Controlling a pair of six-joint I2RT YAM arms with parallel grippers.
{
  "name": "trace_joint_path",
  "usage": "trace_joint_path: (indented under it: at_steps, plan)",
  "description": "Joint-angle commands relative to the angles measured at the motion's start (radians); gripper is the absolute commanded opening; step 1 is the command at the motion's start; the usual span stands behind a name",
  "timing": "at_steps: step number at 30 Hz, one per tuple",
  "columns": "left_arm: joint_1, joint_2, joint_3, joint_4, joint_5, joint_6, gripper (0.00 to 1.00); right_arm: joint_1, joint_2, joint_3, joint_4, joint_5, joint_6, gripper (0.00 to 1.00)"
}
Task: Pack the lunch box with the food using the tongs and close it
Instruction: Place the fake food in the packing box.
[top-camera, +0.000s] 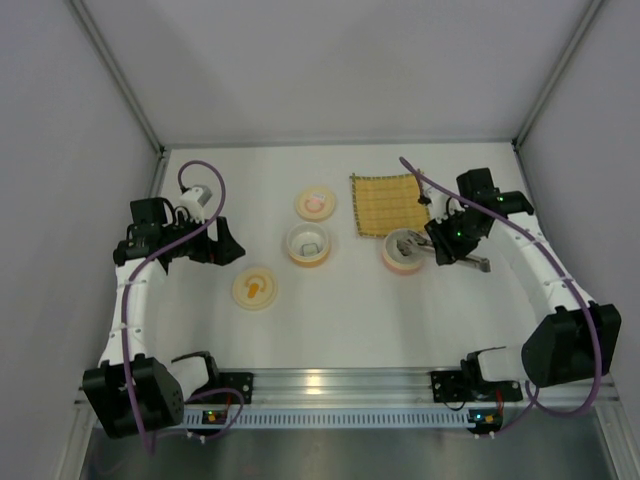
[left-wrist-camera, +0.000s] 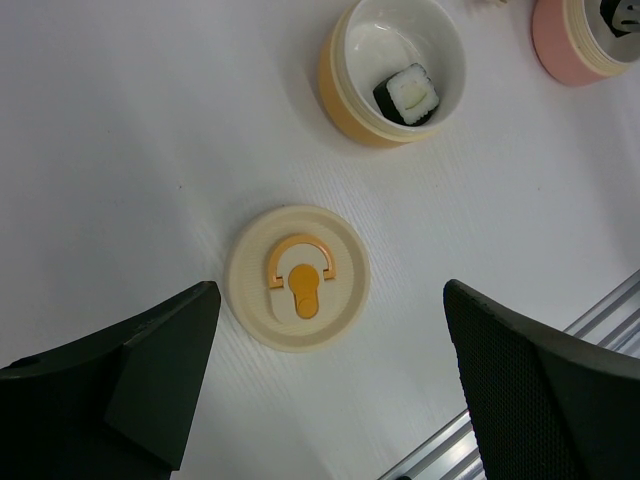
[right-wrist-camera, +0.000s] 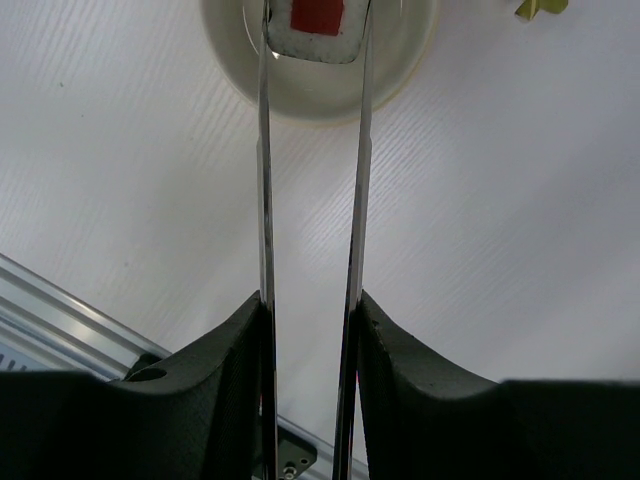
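Tongs (right-wrist-camera: 265, 200): slim silvery arms squeezed between the fingers of the right pincer (right-wrist-camera: 310, 325). Their tips clamp a red-topped food piece (right-wrist-camera: 318, 22) at the mouth of the pink cup (top-camera: 402, 254), which stands at 3 o'clock of the orange cup (top-camera: 308, 244) on the white desk (top-camera: 340, 320), enclosed by grey walls (top-camera: 330, 70). Only the left wrist view shows the dark piece (left-wrist-camera: 407, 93) inside the orange cup. The left pincer (left-wrist-camera: 330, 295) is spread wide and empty above a lid (left-wrist-camera: 297, 277).

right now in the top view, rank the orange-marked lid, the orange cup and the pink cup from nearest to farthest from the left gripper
Measured from the left gripper:
1. orange-marked lid, just to its right, toward the near edge.
2. orange cup, further right, mid-table.
3. pink cup, far over on the right side.
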Motion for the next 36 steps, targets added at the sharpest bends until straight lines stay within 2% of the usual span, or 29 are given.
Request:
trace_joint_path:
  at_steps: [1, 25, 36]
  plan:
    - [0.007, -0.011, 0.009, 0.005, 0.027, 0.015, 0.98, -0.005, -0.002, 0.014, 0.093, -0.002, -0.003, 0.28]
    - [0.007, -0.003, 0.011, 0.006, 0.019, 0.016, 0.98, 0.013, 0.04, 0.007, 0.091, -0.002, -0.006, 0.5]
    - [0.007, -0.007, 0.034, -0.009, 0.011, 0.019, 0.98, 0.012, -0.043, 0.138, 0.084, -0.124, 0.031, 0.51]
